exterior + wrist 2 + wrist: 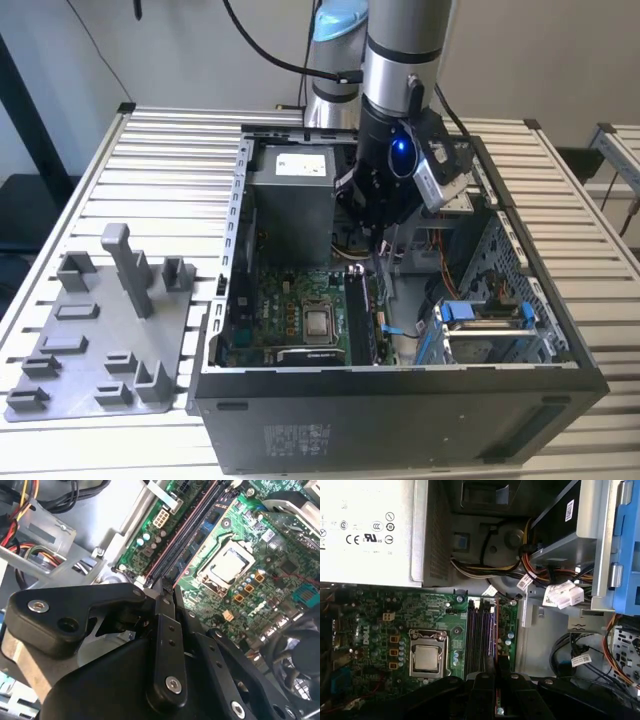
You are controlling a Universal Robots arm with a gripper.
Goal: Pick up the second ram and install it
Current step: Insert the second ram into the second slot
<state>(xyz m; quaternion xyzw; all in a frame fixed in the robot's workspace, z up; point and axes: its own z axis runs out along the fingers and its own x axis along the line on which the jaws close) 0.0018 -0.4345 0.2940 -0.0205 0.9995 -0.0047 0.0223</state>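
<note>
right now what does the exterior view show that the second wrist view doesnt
Exterior view alone: the grey tray on the table at that view's left, the whole case, and the arm reaching down into it. Second wrist view alone: the gripper close up, just above the memory slots. Both show the motherboard and its processor socket.
</note>
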